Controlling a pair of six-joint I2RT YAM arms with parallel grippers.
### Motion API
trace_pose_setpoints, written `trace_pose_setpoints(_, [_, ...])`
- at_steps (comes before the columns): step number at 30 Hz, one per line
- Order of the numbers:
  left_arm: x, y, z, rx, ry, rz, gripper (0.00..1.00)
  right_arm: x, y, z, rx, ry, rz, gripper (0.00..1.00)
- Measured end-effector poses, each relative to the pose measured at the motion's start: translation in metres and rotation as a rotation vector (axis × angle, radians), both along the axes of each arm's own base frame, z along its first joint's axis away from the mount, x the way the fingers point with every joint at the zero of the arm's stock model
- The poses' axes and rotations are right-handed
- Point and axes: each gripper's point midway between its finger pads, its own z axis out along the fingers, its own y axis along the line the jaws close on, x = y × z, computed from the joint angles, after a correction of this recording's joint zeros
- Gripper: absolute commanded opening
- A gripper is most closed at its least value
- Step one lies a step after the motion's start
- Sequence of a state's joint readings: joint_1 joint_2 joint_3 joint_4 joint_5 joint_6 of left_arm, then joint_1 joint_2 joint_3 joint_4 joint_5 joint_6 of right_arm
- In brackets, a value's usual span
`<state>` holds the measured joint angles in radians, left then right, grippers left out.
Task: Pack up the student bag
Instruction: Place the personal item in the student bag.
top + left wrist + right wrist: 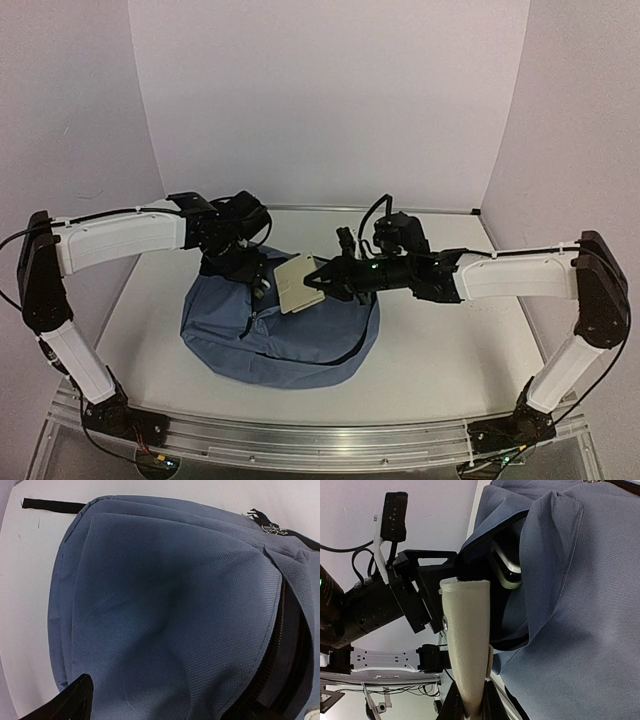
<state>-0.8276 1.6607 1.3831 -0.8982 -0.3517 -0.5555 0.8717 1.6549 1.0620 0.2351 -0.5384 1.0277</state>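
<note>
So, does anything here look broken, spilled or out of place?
Nothing stands out. The student bag lies slumped and unzipped on the table, and the right arm's jaws hold a flat beige pad at its opening.

walls (pixel 330 90): pale lilac | table (pixel 440 350): white | light: even

Slate-blue fabric student bag (pixel 290 350), rounded, lying slumped, black zipper open, dark lining showing
</note>
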Motion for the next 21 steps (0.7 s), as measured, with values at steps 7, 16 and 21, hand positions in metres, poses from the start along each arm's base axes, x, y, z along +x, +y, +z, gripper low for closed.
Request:
trace_pose_setpoints(7, [0.000, -0.003, 0.007, 0.102, -0.044, 0.000, 0.61, 0.001, 0.006, 0.005, 0.012, -0.003, 0.003, 0.00])
trace_pose_setpoints(16, [-0.007, -0.002, 0.016, 0.185, -0.066, 0.015, 0.34, 0.003, 0.022, -0.007, 0.002, 0.029, 0.027, 0.00])
trace_pose_setpoints(21, [-0.009, -0.003, 0.017, 0.181, -0.070, 0.021, 0.20, 0.001, 0.029, -0.021, -0.014, 0.057, 0.047, 0.00])
